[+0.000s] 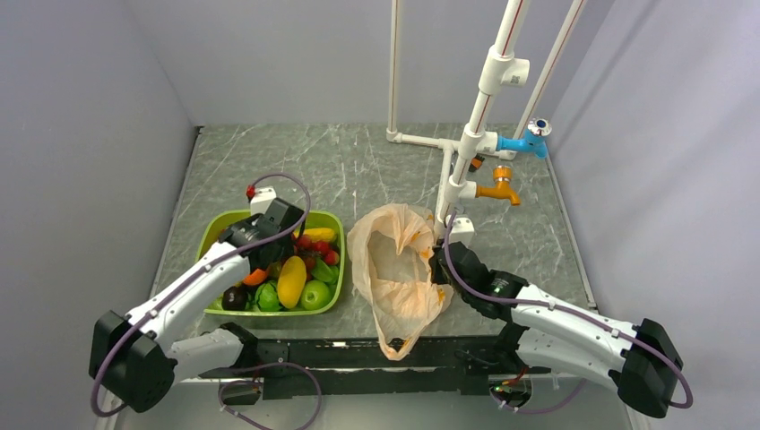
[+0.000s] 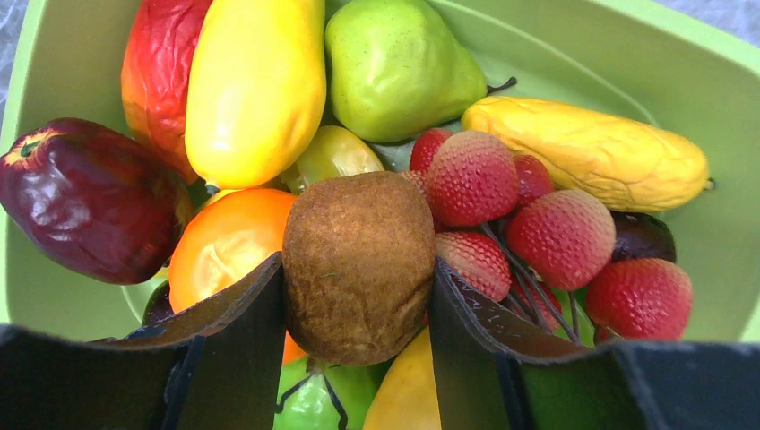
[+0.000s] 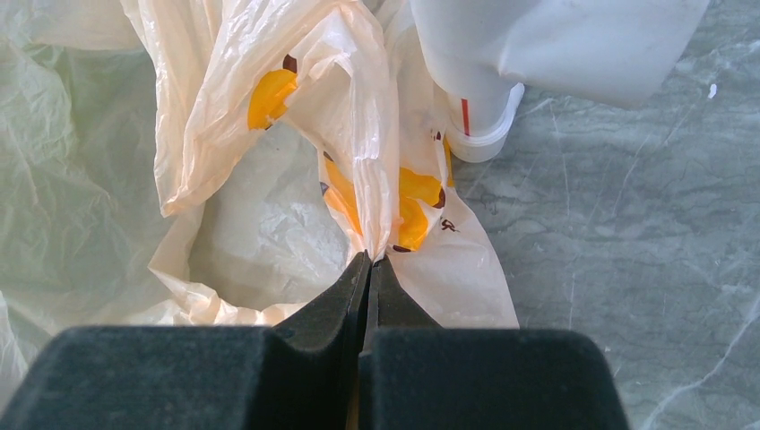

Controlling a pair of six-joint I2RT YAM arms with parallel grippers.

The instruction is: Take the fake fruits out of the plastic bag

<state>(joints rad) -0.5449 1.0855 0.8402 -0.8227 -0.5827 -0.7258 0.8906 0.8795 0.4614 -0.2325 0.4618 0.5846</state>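
Left fingers point(image 2: 242, 313) clamp the kiwi point(image 2: 358, 264) above the tub point(image 2: 726, 179), lower centre; right fingers point(image 3: 345, 300), pressed together, seemingly pin the bag point(image 3: 269, 54) open.

The left gripper point(image 2: 357, 262) covers the kiwi's point(image 2: 358, 228) flanks; beyond the kiwi, the yellow mango point(image 2: 255, 90) runs off the edge. The plastic bag's point(image 3: 224, 134) fold vanishes inside the right gripper point(image 3: 369, 265).

plastic bag point(image 1: 399, 269): translucent peach-orange, small orange marks edged dark brown.
tub point(image 2: 574, 81): lime green.
kiwi-like fruit point(image 2: 358, 264): matt brown.
bunch of balls point(image 2: 538, 224): red, pale speckles.
round orange point(image 2: 224, 246): glossy orange.
long fruit point(image 2: 255, 85): yellow.
pear point(image 2: 399, 67): light green.
apple point(image 2: 85, 202): dark maroon.
table point(image 1: 358, 170): grey-green marble pattern, white veins.
blue tap point(image 1: 524, 143): bright blue.
orange tap point(image 1: 497, 190): orange.
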